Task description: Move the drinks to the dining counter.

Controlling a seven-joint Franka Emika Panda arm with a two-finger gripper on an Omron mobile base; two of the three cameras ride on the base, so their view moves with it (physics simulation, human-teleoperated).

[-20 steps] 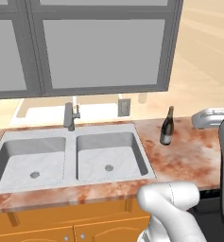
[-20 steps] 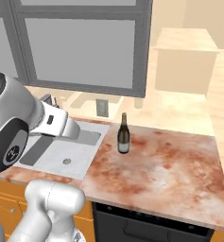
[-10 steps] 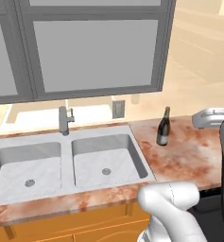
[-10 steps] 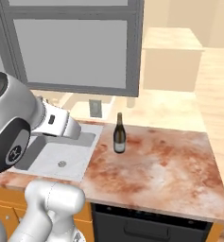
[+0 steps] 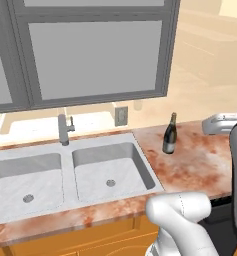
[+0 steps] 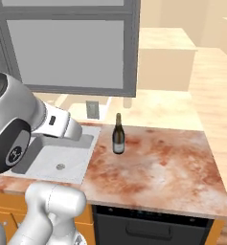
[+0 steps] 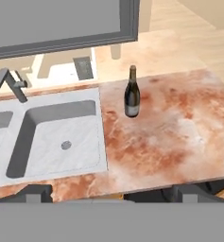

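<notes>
The wine bottle point(image 7: 132, 92) stands upright, neck up, just right of the sink point(image 7: 56, 137), bare marble counter point(image 7: 179, 127) open from its 2 to 5 o'clock. The gripper point(image 7: 106, 193) hangs back over the near counter edge, jaws spread wide on nothing.

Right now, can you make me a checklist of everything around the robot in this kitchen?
Surface: reddish marble counter, with a pale grey double sink set into it.
Job's things: one dark wine bottle with a pale label, standing upright on the counter just right of the sink.
Clutter: nothing seen.
Grippers: gripper open, holding nothing, well back from the bottle.
Cables: nothing seen.
Surroundings: faucet behind the sink, wall outlet, grey-framed cabinets overhead, orange cupboard fronts below.
</notes>
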